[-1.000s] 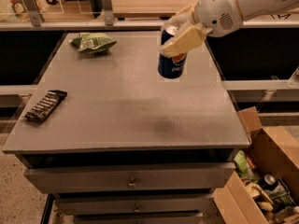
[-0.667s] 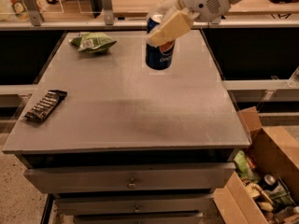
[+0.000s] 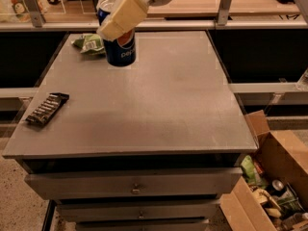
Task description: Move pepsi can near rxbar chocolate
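Step in hand: carry phase. Gripper (image 3: 115, 19) sits at the back-left of the table (image 3: 168, 105), clamped on the can (image 3: 122, 53). One tan finger (image 3: 123, 14) lies across the can's upper front; the other is hidden behind it. Can is upright, logo side facing the camera. Its base hangs well above the tabletop.

Can is just beside the chip bag (image 3: 88, 43), which lies at its left. The rxbar (image 3: 47, 109) lies flat at the left edge, toward the front, well apart from the can. So the goal is not yet met.

Next move, as a judgement: carry the can forward and left toward the rxbar, low over the table, and set it down upright just beside the bar, not on it. Then release and lift off straight up.

Risks: the bar is close to the table edge, so there is little room on that side. Best spot looks like the bar's right. Brushing the chip bag on the way is also possible.
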### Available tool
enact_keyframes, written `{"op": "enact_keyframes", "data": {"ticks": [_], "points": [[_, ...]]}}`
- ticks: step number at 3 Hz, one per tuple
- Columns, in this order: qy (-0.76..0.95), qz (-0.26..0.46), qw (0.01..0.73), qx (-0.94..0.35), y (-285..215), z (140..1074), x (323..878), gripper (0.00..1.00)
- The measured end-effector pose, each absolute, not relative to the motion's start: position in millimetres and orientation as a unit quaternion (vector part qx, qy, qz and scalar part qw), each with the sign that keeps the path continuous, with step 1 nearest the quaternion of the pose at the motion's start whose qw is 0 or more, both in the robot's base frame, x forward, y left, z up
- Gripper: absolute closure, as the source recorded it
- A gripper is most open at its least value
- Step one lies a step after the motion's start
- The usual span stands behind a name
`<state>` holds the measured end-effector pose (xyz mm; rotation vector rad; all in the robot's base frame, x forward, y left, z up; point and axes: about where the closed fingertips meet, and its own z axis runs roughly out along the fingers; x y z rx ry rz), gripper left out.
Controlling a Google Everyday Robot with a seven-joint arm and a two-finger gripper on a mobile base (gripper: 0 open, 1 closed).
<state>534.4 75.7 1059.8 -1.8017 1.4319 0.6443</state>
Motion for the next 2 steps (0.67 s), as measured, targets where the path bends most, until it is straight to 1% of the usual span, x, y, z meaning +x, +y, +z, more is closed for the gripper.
{"op": "enact_keyframes", "data": {"ticks": [1,2], "points": [[0.557,0.251,0.367,-0.701,76,1060,534,1.0],[0.55,0.256,0.36,-0.709,90,1053,535,1.0]]}}
